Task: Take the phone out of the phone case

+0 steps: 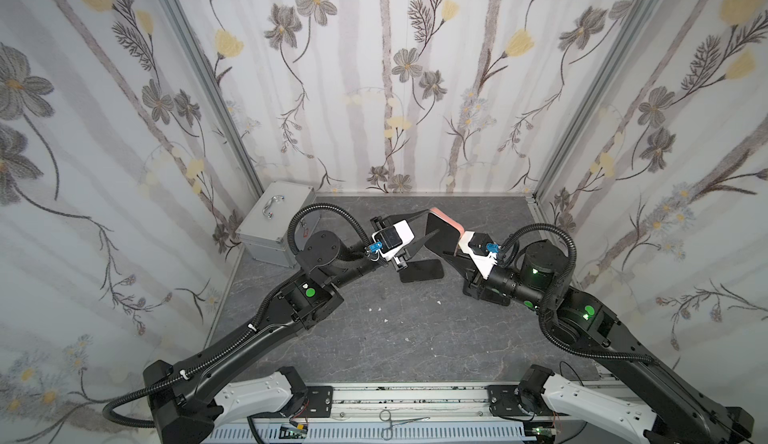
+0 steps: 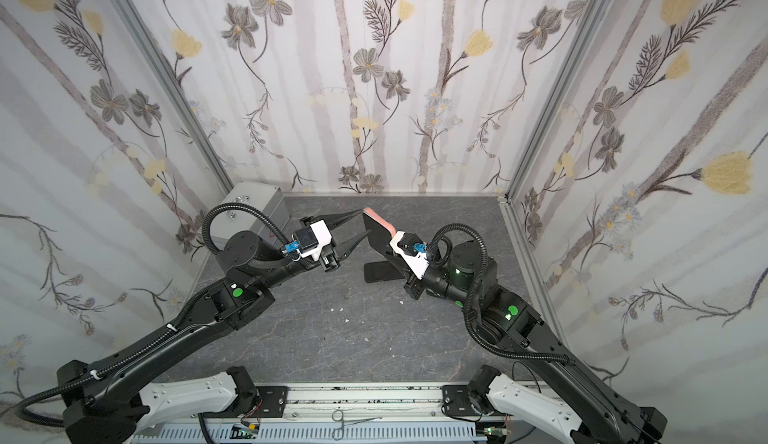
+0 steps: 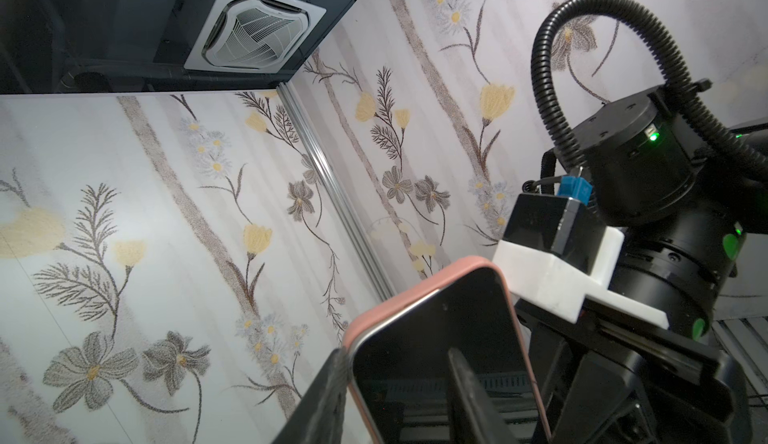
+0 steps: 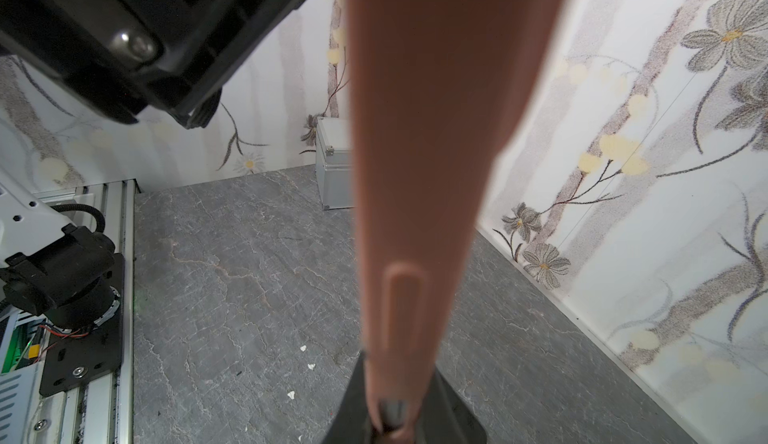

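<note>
The right claw (image 1: pixel 455 256), in both top views, was clamped on the low end of the phone case (image 1: pixel 448 219), held tilted above the tabletop (image 1: pixel 395 329) with the phone (image 1: pixel 441 234) seated inside. The left claw (image 1: pixel 431 222) stood apart at the case's upper corner. A dark flat slab (image 1: pixel 424 270) below was partly covered and hard to identify.

From the left wrist, one finger (image 3: pixel 328 396) met the case's rim and the other crossed the screen. Contact there was unclear, and the frame cut the phone off.

From the right wrist, the blurred case hid the phone and half a metal box (image 4: pixel 332 163).
</note>
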### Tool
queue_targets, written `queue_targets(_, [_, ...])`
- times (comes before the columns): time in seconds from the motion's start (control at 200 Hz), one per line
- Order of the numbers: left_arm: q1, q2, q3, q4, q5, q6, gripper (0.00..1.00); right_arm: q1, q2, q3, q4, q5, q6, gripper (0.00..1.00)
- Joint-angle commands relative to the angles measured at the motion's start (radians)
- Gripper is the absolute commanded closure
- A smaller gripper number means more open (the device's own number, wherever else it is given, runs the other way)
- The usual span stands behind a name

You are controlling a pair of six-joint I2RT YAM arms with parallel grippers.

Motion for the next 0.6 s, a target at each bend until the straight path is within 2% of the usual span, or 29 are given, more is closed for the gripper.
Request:
queue_targets(0.0, [0.0, 0.003, -0.007, -0.006, 0.012, 0.004, 0.59, 0.011, 0.005, 0.01, 0.039, -0.082, -0.069, 1.0])
queue_targets(0.415, [-0.001, 0.003, -0.009, -0.007, 0.002, 0.009, 0.56, 0.049, 0.021, 0.022, 0.023, -0.057, -0.086, 1.0])
queue_targets(0.595, [0.0, 0.004, -0.009, -0.009, 0.009, 0.007, 0.6, 0.053, 0.019, 0.028, 0.029, -0.052, -0.084, 1.0])
